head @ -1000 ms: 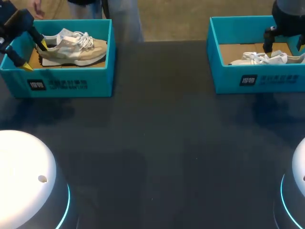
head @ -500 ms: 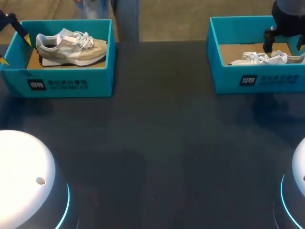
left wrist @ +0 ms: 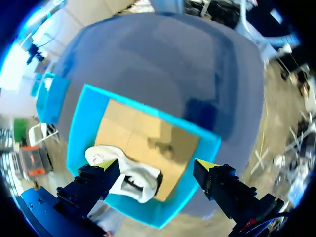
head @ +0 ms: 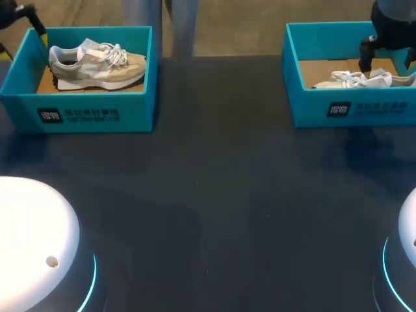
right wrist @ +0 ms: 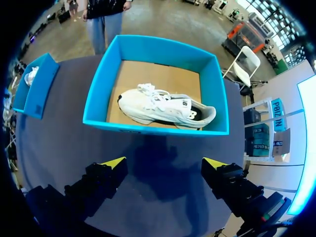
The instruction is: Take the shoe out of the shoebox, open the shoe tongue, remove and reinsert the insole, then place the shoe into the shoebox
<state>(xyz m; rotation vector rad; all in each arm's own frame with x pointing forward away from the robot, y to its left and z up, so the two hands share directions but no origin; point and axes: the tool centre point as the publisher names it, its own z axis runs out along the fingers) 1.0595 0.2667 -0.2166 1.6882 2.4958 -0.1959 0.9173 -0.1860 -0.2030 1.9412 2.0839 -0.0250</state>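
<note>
Pulling back since a second ago, the left gripper [left wrist: 157, 165] hangs wide open off the far-left corner of the left box [head: 84, 114], probably clearing away because the beige shoe [head: 97, 64] lies inside. Spread wide and empty, the right gripper [right wrist: 164, 163] is poised over the table just in front of the right box [right wrist: 148, 129].

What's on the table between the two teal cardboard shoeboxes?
Nothing. The head view shows only bare dark tabletop between the left teal cardboard shoebox with its beige sneaker and the right teal cardboard shoebox with its white sneaker.
</note>
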